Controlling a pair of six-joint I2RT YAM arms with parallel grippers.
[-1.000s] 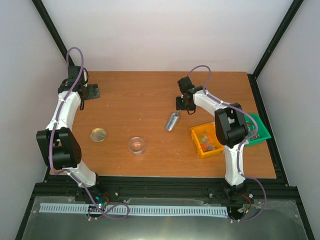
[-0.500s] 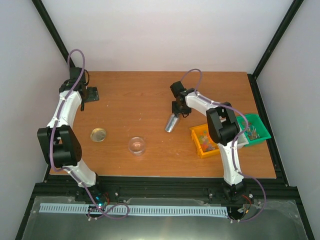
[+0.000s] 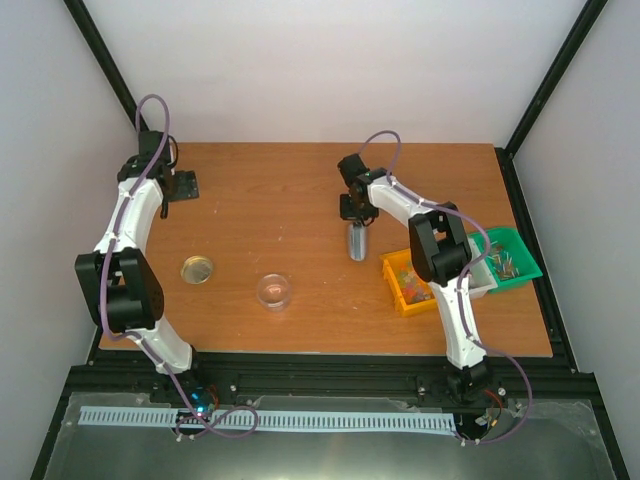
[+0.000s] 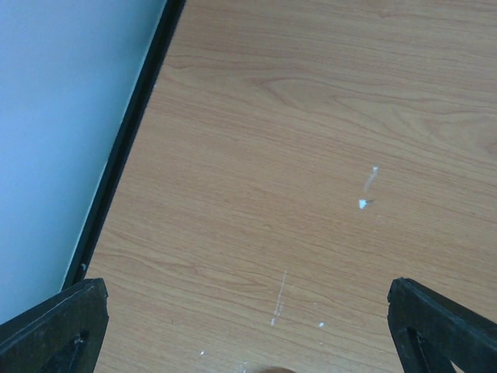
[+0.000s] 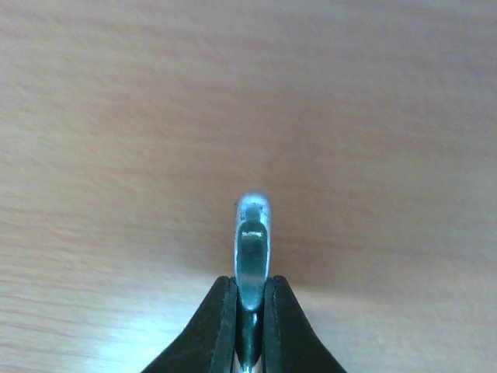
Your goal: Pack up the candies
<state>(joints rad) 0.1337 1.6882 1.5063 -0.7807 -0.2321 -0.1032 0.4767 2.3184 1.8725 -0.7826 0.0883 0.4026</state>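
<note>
Small mixed-colour candies [image 3: 411, 279] lie in the orange bin [image 3: 398, 296] at the right. A metal scoop [image 3: 356, 243] rests on the table left of that bin, bowl toward the near edge. My right gripper [image 3: 357, 214] is shut on its handle. In the right wrist view the shiny handle [image 5: 252, 237] sticks out from between the two black fingers [image 5: 213, 326], which press on it from both sides; the right gripper [image 5: 249, 311] sits just above the wood. My left gripper [image 3: 183, 185] hovers at the far left of the table, and in the left wrist view the left gripper [image 4: 248, 326] is open over bare wood.
A clear round jar [image 3: 274, 291] stands near the table's middle, its gold lid [image 3: 197, 270] lying to its left. A green bin [image 3: 522, 262] and a white bin [image 3: 487, 281] sit beside the orange one. The black frame edge [image 4: 128, 144] runs close to the left gripper.
My right gripper has closed on the scoop's handle. The wrist shifted left, and the scoop swung from a slant to point straight at the near edge. The left arm stayed put.
</note>
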